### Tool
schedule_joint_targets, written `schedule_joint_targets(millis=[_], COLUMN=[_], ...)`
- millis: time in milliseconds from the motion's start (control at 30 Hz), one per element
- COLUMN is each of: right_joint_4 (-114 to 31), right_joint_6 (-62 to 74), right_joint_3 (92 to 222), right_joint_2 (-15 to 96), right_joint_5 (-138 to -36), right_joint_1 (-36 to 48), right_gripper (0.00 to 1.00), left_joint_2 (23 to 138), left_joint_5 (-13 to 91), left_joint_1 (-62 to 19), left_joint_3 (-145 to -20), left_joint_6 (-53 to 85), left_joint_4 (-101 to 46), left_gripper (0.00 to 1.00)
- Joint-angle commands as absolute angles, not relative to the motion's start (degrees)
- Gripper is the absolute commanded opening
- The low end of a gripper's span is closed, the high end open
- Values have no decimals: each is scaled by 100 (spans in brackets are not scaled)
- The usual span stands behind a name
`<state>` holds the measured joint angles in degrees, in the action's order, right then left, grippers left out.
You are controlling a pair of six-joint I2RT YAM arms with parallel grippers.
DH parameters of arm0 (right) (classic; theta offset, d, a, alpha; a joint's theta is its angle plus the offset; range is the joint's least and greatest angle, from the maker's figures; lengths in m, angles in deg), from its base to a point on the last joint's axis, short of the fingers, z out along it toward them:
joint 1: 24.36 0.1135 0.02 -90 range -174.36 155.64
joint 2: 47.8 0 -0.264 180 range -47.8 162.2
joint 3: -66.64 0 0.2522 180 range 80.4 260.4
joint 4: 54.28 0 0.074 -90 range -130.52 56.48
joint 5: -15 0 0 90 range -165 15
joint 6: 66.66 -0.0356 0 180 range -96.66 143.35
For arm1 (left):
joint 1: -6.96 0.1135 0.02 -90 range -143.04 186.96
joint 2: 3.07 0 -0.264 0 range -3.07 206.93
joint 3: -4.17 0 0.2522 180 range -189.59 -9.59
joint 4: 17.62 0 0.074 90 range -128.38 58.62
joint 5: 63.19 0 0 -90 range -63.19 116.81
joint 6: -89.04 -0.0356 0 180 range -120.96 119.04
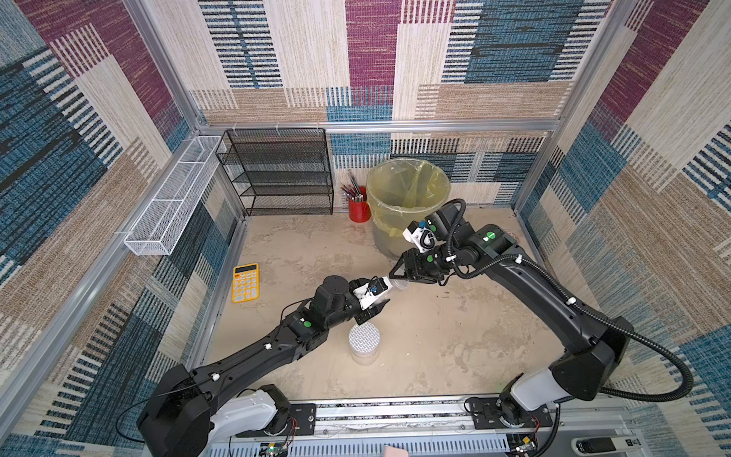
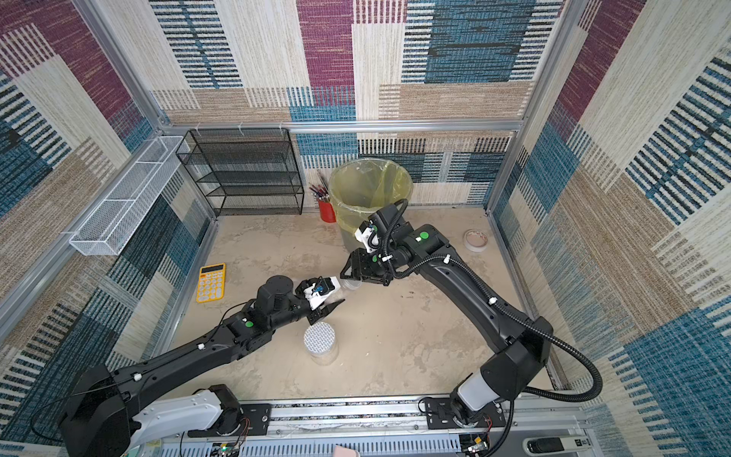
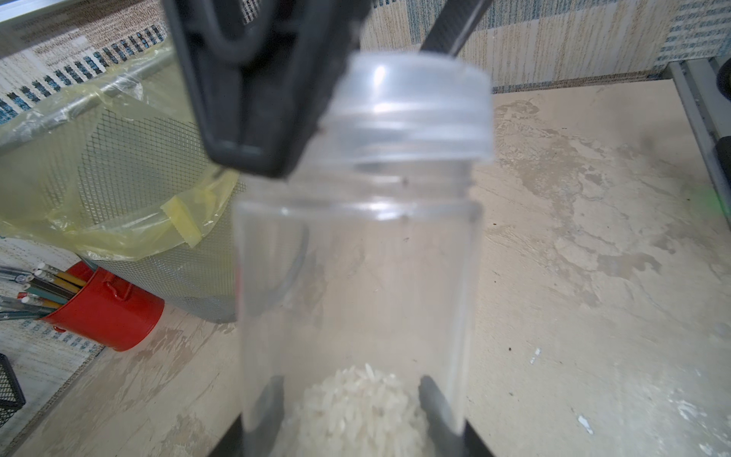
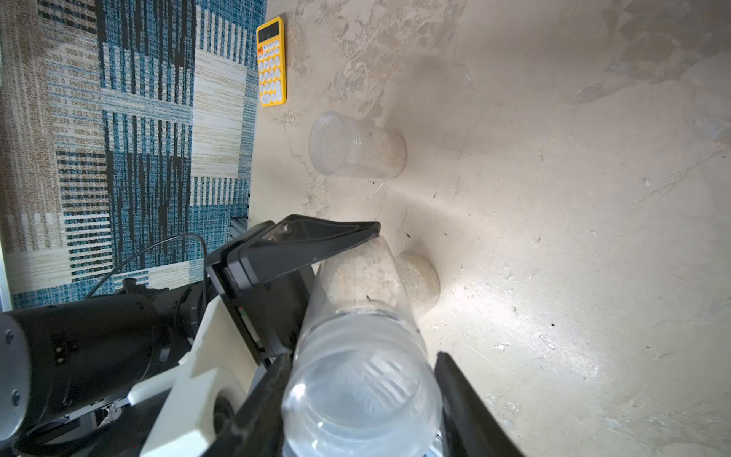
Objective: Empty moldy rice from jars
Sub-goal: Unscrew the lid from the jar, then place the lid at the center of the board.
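The moldy rice (image 3: 364,403) lies near the base of a clear jar (image 3: 356,277) that is held nearly upright above the tabletop (image 1: 455,336). The left fingers (image 4: 308,245) are clamped on its base and the right fingers (image 3: 245,99) stand on both sides of its clear lid (image 3: 407,103); whether they press it I cannot tell. I judge the task is only beginning, because this lid is on and nothing looks emptied into the one bin (image 1: 407,190). I count three jars, as a second jar (image 4: 356,144) and a third jar (image 4: 419,281) stand on the tabletop with rice inside.

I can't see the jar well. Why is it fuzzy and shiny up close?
Left wrist view: the jar sits near the lens, so its lid blurs; the rice looks sharper. Right wrist view: light glints on the lid, and a bright patch washes out the table.
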<state>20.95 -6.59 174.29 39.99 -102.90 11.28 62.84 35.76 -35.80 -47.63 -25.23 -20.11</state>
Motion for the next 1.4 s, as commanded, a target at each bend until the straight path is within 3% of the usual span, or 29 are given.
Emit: schedule_joint_targets(millis=[0,133,333,500,700,1067,1367], right_joint_4=[2264,2098,1939,1373,1525,840,380], right_joint_6=[-121,468,1564,1445,1544,1261,1409], right_joint_3=[17608,17660,17424,17003,16792,14944,14399], right_joint_2=[4038,3882,3794,3637,3645,3426,4148], right_joint_5=[-10280,-10331,-11288,-11713,-11165,-9399,-7904], right_joint_1=[1124,1106,761,473,166,-566,-1330], right_gripper=[47,43,43,38,42,44,45], left_joint_2=[6228,6153,6183,6153,6127,6203,6557], left_joint_5=[3590,3766,4058,4073,3984,4000,3752], left_joint_1=[-3566,-3559,-3430,-3406,-3391,-3382,-3382], left_joint_3=[-4783,-4677,-4613,-4598,-4604,-5255,-6380], left_joint_6=[-2541,-2511,-2425,-2373,-2329,-2275,-2392], left_joint_4=[-1931,-1961,-2024,-1988,-1942,-2288,-3025], left_gripper=[0,0,0,0,0,0,0])
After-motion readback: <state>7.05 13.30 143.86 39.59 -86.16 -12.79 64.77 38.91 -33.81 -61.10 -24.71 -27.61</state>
